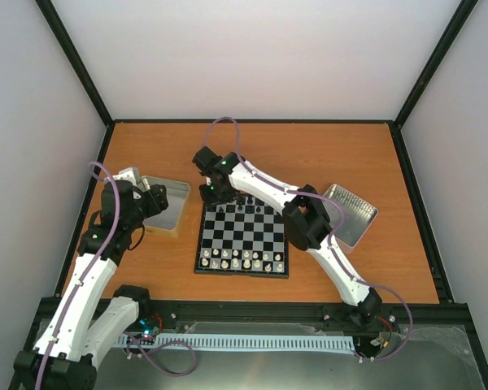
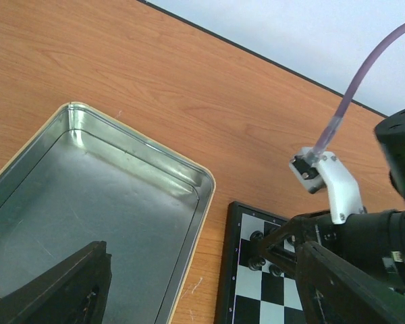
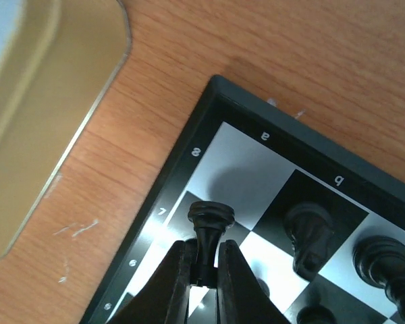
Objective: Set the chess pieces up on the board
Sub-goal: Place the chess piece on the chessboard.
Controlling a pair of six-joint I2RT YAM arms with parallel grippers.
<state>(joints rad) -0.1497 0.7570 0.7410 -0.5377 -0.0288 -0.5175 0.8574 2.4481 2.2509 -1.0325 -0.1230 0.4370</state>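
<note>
1. Right wrist view: the right tool [image 3: 204, 270] is clamped on a black piece [image 3: 211, 217]. Its two fingers are closed on the upper part, above the flared base, and the piece is upright.
2. That piece hangs at the far-left corner of the board [image 3: 179, 169], over the edge square next to the bare pale corner square. Its base shows beyond the fingertips, but I cannot tell whether it touches the board.
3. Other black pieces [image 3: 309, 236] stand on squares just beside it. In the top view the black men [image 1: 244, 209] stand along the far side and the whitish pieces [image 1: 237, 262] line the near side.
4. The left tool [image 2: 204, 256] has its fingers spread wide apart and holds nothing. It hovers over the metal tray [image 2: 142, 145] on the table [image 2: 88, 54], left of the board.
5. Judging by its look, the chessman is tiny, very light, rigid and smooth. It would tip or swivel easily in a loose pinch.
6. The upper part above the base seems the best hold, since it keeps the piece vertical. A gentle squeeze should be enough.
7. With neighbours so near, letting go probably calls for a level opening and a straight lift.
</note>
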